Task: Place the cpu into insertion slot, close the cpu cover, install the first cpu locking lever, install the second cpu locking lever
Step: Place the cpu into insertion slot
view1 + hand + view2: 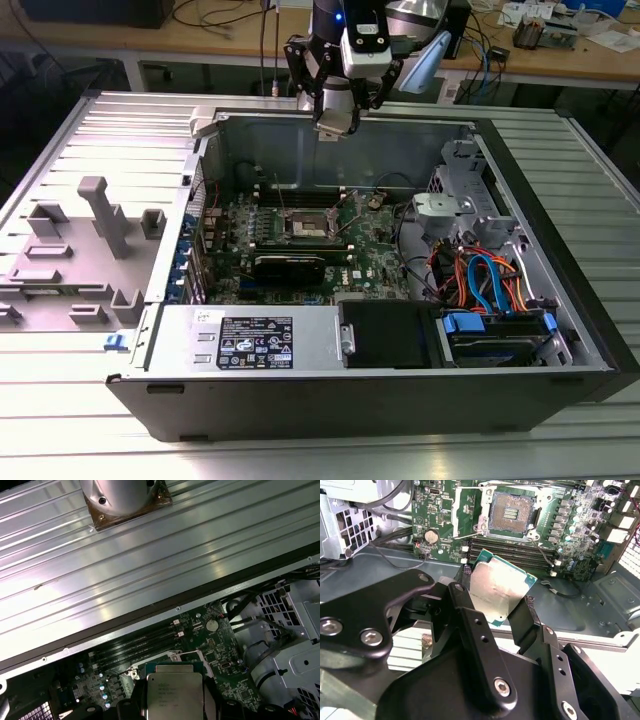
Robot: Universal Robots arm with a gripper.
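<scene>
placement of the cpu looks to be the step in hand. in the exterior view the gripper (pixel 335 118) hangs above the far wall of the open case (pixel 400 150), well apart from the slot (pixel 310 228), which sits near the middle of the green board (pixel 375 262).

in the second wrist view two black fingers (pixel 470 622) are pinched on opposite edges of the cpu (pixel 497 592), a flat square with a dull silver lid and a green rim, held tilted in the air. the slot (pixel 512 512) lies bare, a dark pin field in a bright steel frame, with the cover (pixel 467 507) seemingly swung up along one side.

in the first wrist view the cpu (pixel 174 692) hangs in front of the board (pixel 210 645), with the ribbed metal table (pixel 125 570) beyond the case's edge.

seating the cpu would likely call for levelling it and squaring it to the slot, gently, since the pins look fine.
</scene>
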